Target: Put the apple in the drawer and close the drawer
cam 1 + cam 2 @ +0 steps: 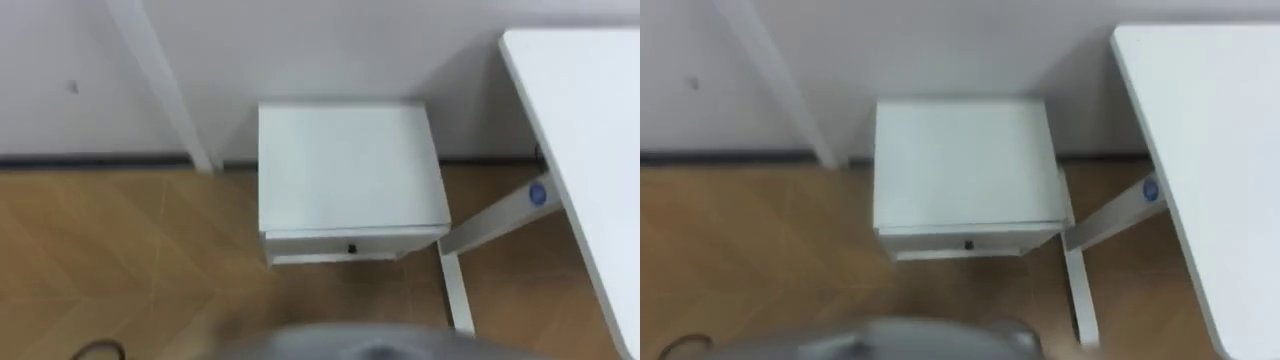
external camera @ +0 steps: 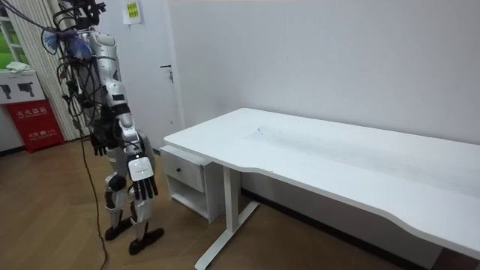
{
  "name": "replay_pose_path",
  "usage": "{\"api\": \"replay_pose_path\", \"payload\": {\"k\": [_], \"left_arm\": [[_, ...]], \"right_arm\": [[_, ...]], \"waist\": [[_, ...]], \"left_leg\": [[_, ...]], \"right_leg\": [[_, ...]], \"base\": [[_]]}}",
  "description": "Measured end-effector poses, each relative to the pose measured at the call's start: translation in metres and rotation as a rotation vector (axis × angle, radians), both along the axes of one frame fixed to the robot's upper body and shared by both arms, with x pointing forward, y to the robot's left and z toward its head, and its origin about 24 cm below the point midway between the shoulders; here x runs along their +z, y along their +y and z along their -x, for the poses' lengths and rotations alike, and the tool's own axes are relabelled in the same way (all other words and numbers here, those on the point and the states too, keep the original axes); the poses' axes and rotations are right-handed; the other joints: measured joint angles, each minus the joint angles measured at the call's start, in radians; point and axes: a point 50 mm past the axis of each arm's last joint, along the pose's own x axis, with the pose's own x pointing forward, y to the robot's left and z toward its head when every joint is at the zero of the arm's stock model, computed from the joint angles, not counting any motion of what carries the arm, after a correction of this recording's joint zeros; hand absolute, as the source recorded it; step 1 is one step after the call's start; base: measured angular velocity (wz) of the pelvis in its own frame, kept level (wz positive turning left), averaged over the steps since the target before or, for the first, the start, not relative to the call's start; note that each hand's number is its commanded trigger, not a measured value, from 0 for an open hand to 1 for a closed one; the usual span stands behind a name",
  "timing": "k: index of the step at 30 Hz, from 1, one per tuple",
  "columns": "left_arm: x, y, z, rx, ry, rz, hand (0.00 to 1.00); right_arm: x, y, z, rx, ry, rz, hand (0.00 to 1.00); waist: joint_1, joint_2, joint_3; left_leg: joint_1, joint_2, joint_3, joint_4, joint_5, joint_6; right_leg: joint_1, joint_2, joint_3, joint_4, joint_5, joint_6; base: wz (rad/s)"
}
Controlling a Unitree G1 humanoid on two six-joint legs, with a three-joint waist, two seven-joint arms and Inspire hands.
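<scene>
A small white cabinet [image 1: 350, 170] stands against the wall right in front of me, to the left of the desk. Its top drawer [image 1: 345, 246] has a dark knob, and its front juts a little past the cabinet top; the inside is hidden. In the room view I stand upright facing the cabinet [image 2: 187, 176] with both arms hanging down. My right hand [image 2: 142, 180] hangs by my thigh on the desk side, fingers relaxed and holding nothing. My left hand [image 2: 99, 142] hangs on the far side, fingers loose.
A white desk [image 1: 590, 130] fills the right side, its leg and foot [image 1: 455, 285] on the floor right of the cabinet. A white door frame [image 1: 160, 80] runs up the wall to the left. Wooden floor lies between me and the cabinet.
</scene>
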Motion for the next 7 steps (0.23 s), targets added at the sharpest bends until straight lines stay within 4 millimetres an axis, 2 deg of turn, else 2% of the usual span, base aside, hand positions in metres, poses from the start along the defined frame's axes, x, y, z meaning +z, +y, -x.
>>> {"api": "replay_pose_path", "payload": {"k": [2, 4, 7], "left_arm": [[-0.0002, -0.0007, 0.0035, 0.001, 0.009, 0.003, 0.00], [-0.0006, -0.0021, 0.0074, -0.006, 0.023, 0.014, 0.00], [-0.0011, -0.0039, 0.0082, -0.005, 0.021, 0.022, 0.00]], "right_arm": [[-0.0009, 0.0014, -0.0050, 0.002, -0.016, -0.027, 0.00], [-0.0018, 0.0035, -0.0100, 0.006, -0.036, -0.047, 0.00], [-0.0024, 0.0059, -0.0077, 0.003, -0.023, -0.070, 0.00]], "waist": [[0.009, 0.000, -0.0009], [0.013, 0.002, 0.0002], [0.012, 0.003, 0.0012]], "left_leg": [[0.016, -0.013, 0.009, 0.001, 0.001, 0.001], [0.017, -0.025, 0.008, 0.002, 0.001, 0.002], [0.014, -0.028, 0.008, 0.007, -0.001, 0.006]], "right_leg": [[0.006, -0.003, -0.016, -0.004, -0.010, 0.016], [0.018, -0.008, -0.040, -0.006, -0.011, 0.016], [0.020, -0.014, -0.048, 0.003, -0.023, 0.014]], "base": [[-0.01], [-0.02], [0.05]]}}
